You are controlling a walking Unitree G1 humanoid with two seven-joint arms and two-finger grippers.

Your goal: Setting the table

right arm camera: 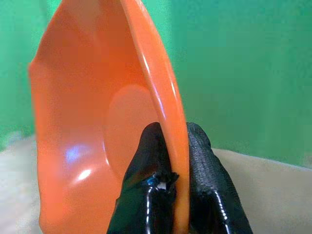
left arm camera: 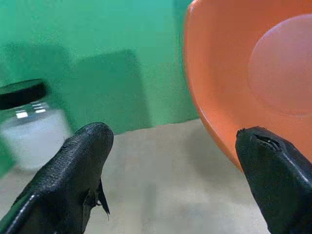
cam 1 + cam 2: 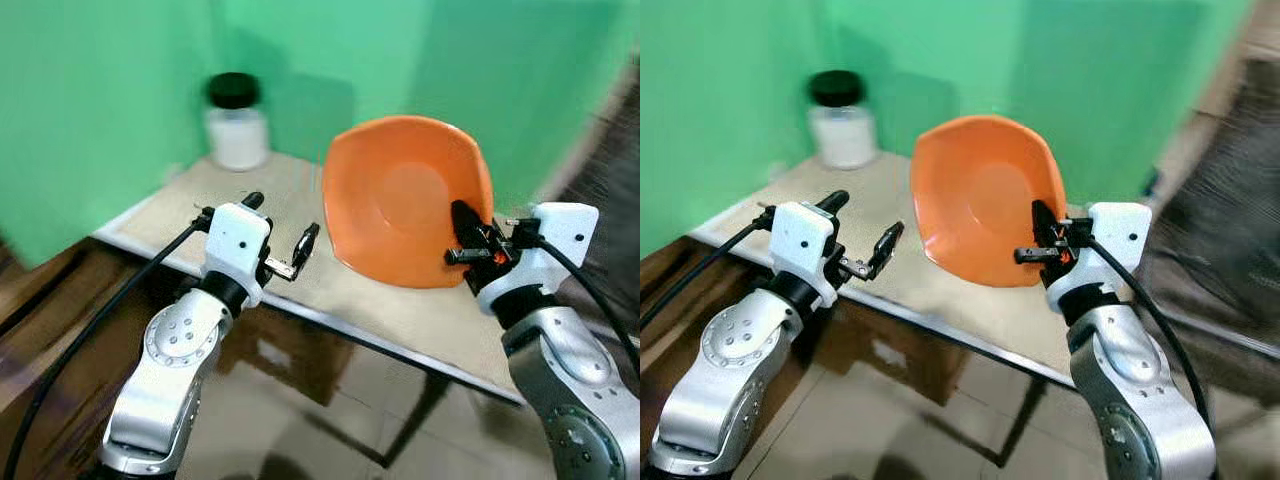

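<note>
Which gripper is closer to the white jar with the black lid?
Left. The left gripper hovers open in front of the jar; the right gripper is farther off, clamping the orange plate.

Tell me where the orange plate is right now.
The orange plate is held on edge above the table, its rim pinched by the right gripper, right of the black-lidded jar and the open left gripper.

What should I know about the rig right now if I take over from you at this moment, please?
Right tool: shut on the rim of the orange plate, held tilted on edge above the table.
Left tool: open, nothing in it, over the table's near edge.
White jar with black lid: standing at the table's far corner.
Done: plate picked up.
Left: lay the plate flat on the table and release.
</note>
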